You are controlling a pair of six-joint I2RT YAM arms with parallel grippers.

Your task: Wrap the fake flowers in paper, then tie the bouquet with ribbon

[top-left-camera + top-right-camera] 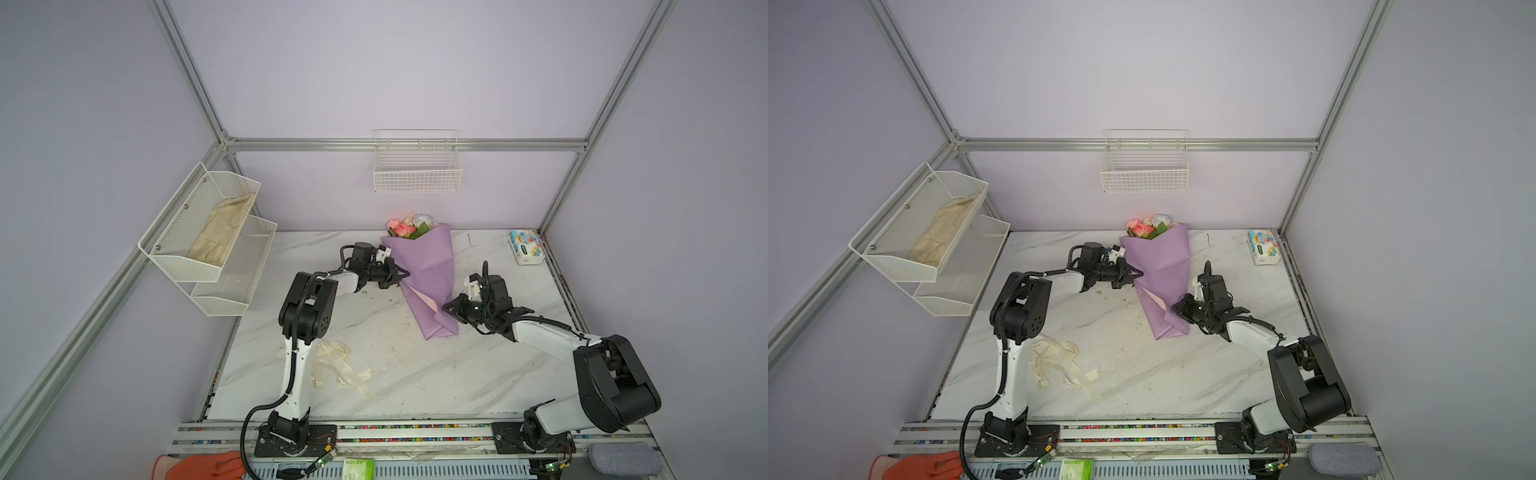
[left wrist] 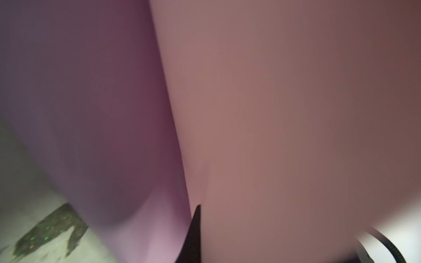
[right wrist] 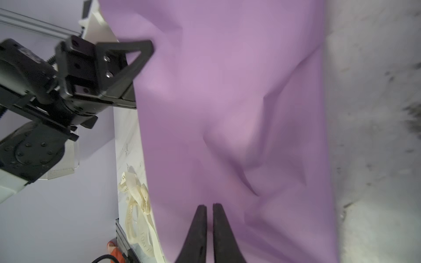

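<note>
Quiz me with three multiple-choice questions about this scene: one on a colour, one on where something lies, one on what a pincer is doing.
1. The paper round the bouquet is:
A green
B lilac
C yellow

2. The ribbon lies:
A loose on the table
B tied round the bouquet
C hung on the wall

3. The left pincer is:
A wide open
B shut on nothing
C shut on the paper's edge

Answers:
1 B: the cone shows lilac in every view.
2 A: the cream strip lies in a heap, nearer the front of the table than the bouquet and apart from it.
3 C: in the right wrist view one finger lies over the paper's edge and the other is hidden behind it.
</note>
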